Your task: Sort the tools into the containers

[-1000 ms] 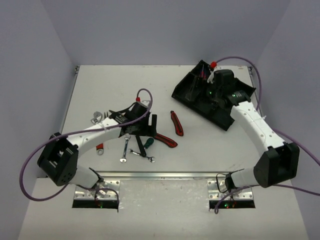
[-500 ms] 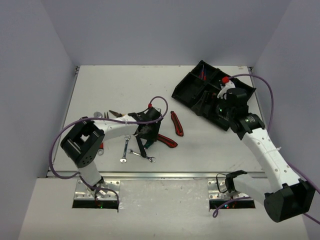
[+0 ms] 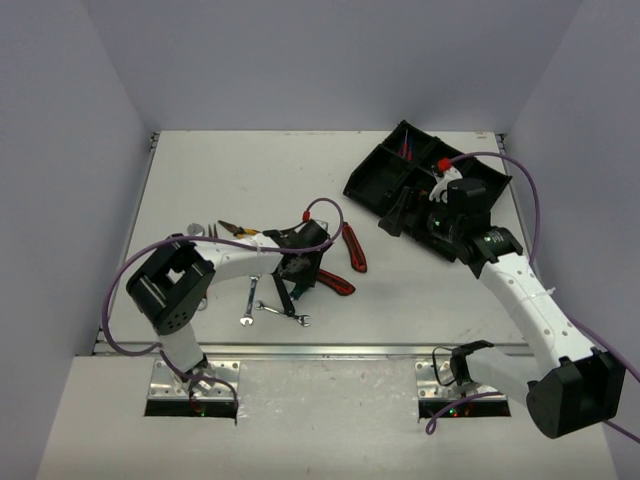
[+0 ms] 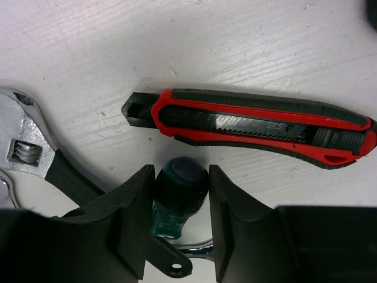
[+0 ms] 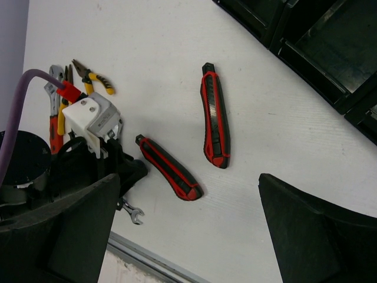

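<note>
My left gripper is low over the tool pile, and its fingers press both sides of the stubby green screwdriver, which rests on the table. A red-black utility knife lies just beyond it, and the adjustable wrench lies to the left. A second utility knife lies toward the black organiser tray. Red and blue screwdrivers sit in a far compartment. My right gripper hangs wide open and empty at the tray's near edge, and it is also open in the right wrist view.
Yellow-handled pliers and more tools lie at the left of the pile. Small silver wrenches lie toward the near edge. The right wrist view shows both knives, the pliers and the tray corner.
My left gripper has shifted right over the pile and settled around the green screwdriver. My right gripper has drawn back out of the tray toward its near-left edge.
</note>
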